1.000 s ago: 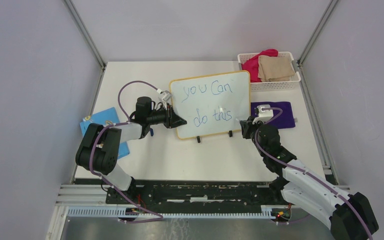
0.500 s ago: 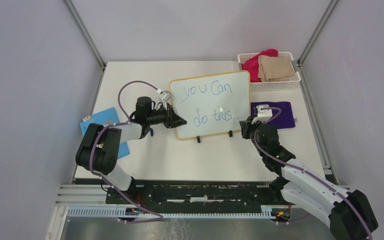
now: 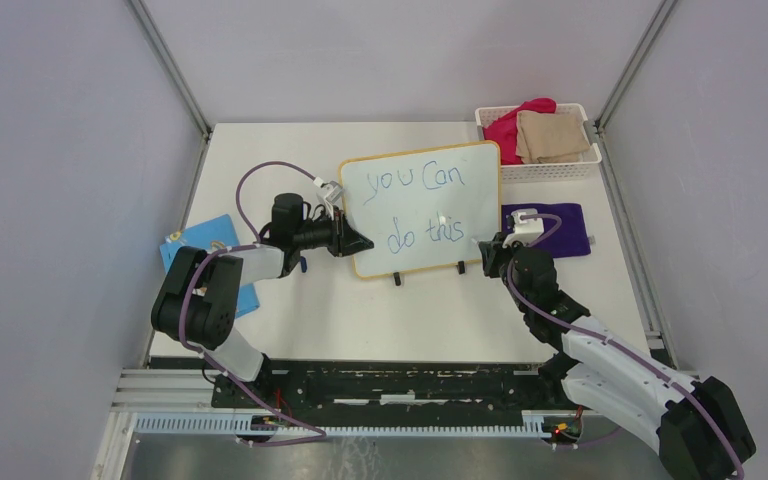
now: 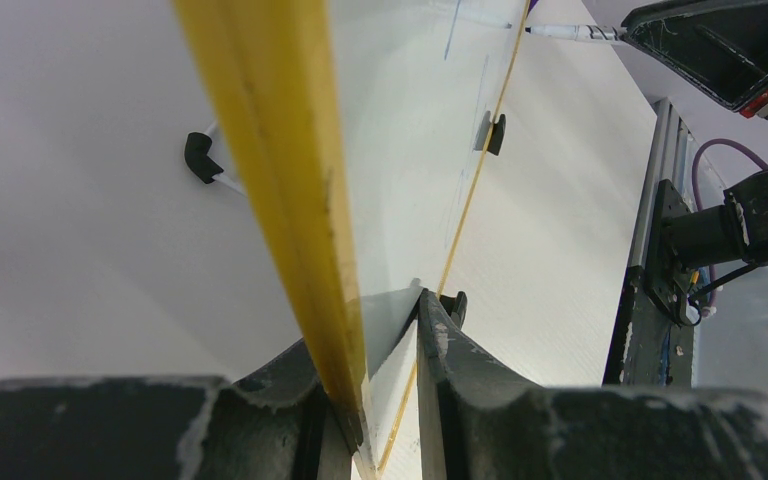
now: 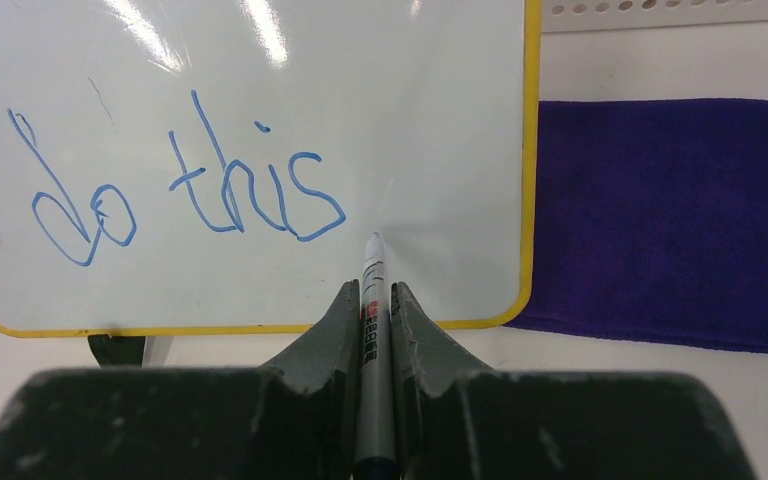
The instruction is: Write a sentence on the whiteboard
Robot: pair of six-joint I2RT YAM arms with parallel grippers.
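The whiteboard [image 3: 425,205], yellow-rimmed with two black feet, stands tilted mid-table. It carries the sentence [image 3: 422,207] in blue: "you Can" above "do this". My left gripper [image 3: 355,243] is shut on the board's left edge; in the left wrist view the yellow rim [image 4: 290,200] runs between its fingers. My right gripper [image 3: 484,247] is shut on a white marker [image 5: 371,330]. The marker's tip points at the board [image 5: 260,60] just right of "do this" [image 5: 190,185], near the lower right corner. I cannot tell whether the tip touches.
A purple cloth [image 3: 548,228] lies right of the board, also in the right wrist view [image 5: 675,220]. A white basket [image 3: 538,165] at the back right holds pink and tan cloths. A blue flat card [image 3: 200,250] lies at the left by the left arm.
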